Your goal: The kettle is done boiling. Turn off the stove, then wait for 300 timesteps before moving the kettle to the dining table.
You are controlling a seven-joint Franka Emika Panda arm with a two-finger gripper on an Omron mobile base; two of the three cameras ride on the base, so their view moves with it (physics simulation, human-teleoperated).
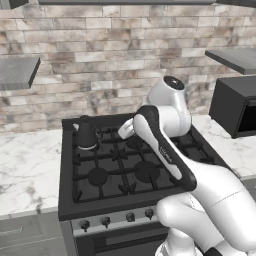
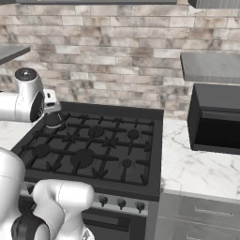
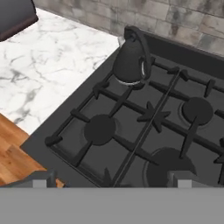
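Pincer (image 3: 109, 179) spread wide and empty above the stove (image 3: 144, 131), kettle (image 3: 130, 59) ahead on a rear burner, bare grates between, marble counter (image 3: 48, 74) beside.

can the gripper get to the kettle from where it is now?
Probably yes. The kettle sits on the stove's rear-left burner, handle up, nothing beside it; the open gripper hangs above the grates, facing it.

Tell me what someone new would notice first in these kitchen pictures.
The wide black stove against the brick wall, flanked by marble counters. A small dark kettle sits alone on its back left burner. The white arm reaches over the grates, its open gripper apart from the kettle.
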